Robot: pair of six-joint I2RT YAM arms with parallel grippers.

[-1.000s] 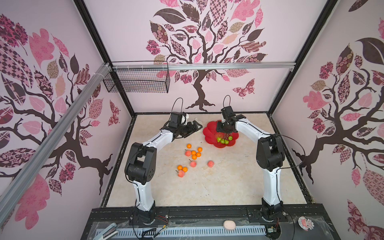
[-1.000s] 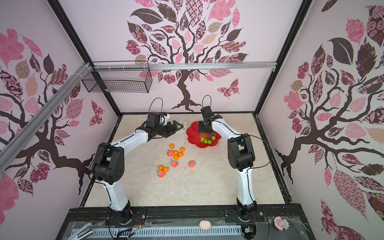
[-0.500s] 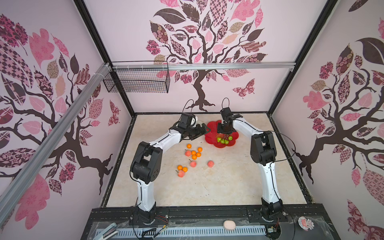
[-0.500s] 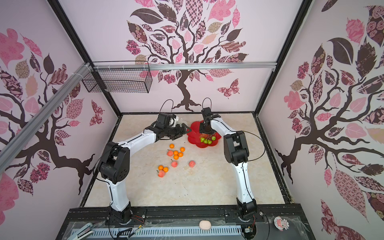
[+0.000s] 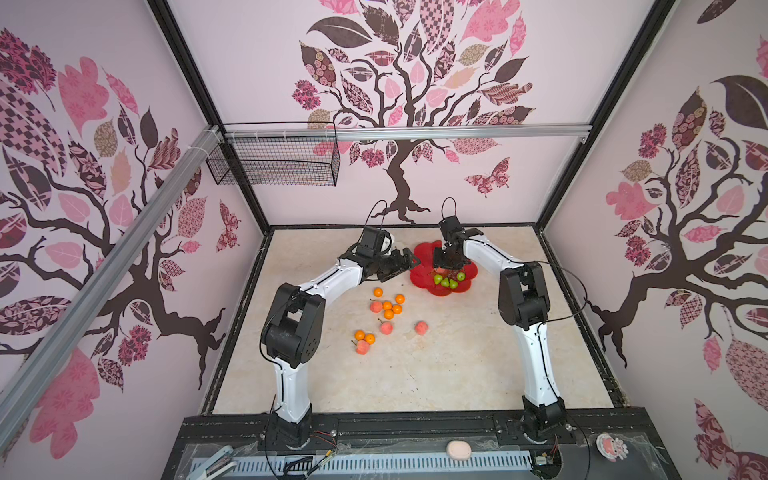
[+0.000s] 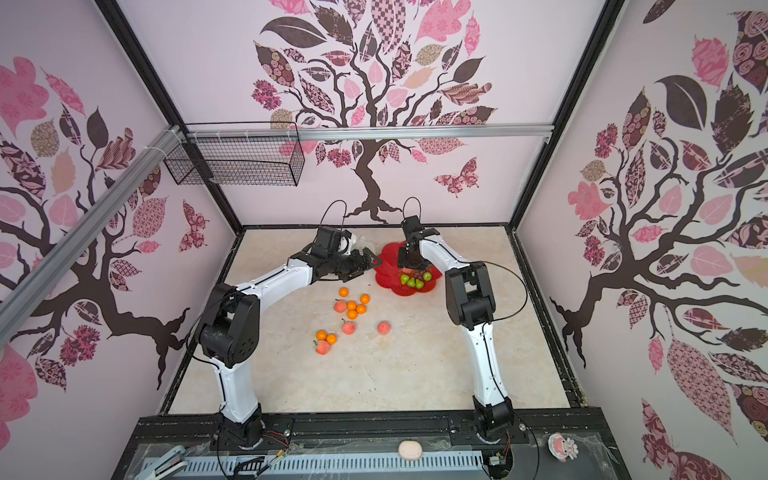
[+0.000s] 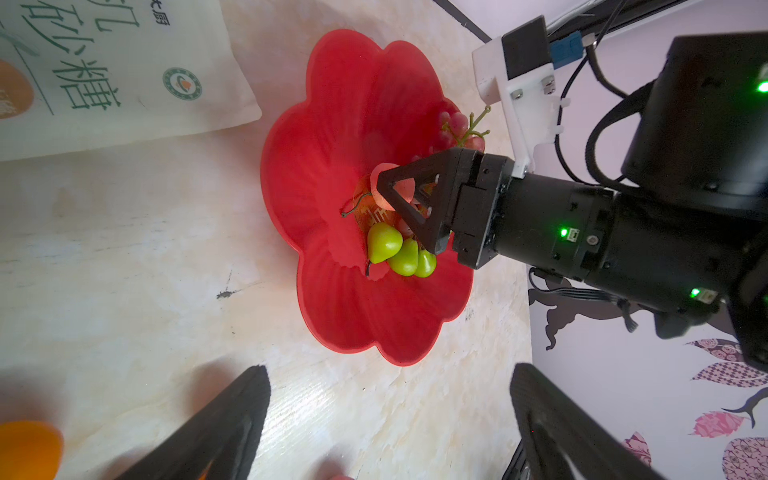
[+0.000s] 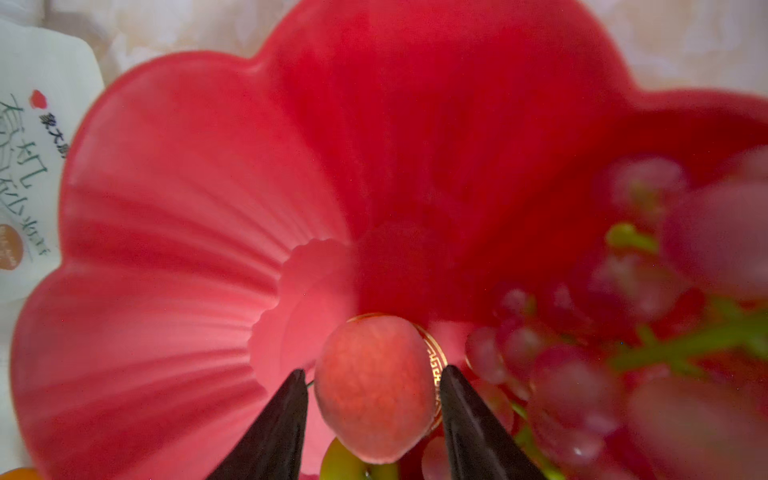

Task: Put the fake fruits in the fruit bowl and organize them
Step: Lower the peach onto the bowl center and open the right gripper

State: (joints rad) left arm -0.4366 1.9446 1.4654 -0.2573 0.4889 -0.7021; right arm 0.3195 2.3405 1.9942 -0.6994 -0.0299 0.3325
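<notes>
The red scalloped fruit bowl (image 5: pixel 440 289) (image 6: pixel 404 291) (image 7: pixel 353 104) (image 8: pixel 187 166) holds green pears (image 5: pixel 445 282) (image 7: pixel 384 243) and a grape bunch (image 7: pixel 457 124) (image 8: pixel 582 374). My right gripper (image 5: pixel 446 268) (image 6: pixel 412 269) (image 8: pixel 370 386) reaches down into the bowl's centre. Its jaws are open around a pink-red peach (image 8: pixel 374 390) (image 7: pixel 388 193), with a thin gap on each side. My left gripper (image 5: pixel 406 262) (image 6: pixel 369 262) (image 7: pixel 390 415) hovers wide open and empty beside the bowl's rim. Loose tangerines (image 5: pixel 388 306) and peaches (image 5: pixel 386 328) lie on the table in both top views.
A white printed pouch (image 7: pixel 104 70) lies against the bowl's far-left side, behind my left gripper. A black wire basket (image 5: pixel 274 160) hangs on the back rail. A pale pink oval lump (image 5: pixel 458 450) sits on the front ledge. A blurred tangerine (image 7: pixel 25 449) lies close to the left fingers.
My left gripper has swung right, closer to the bowl's rim. The right gripper has stayed over the bowl's centre with the peach between its jaws.
</notes>
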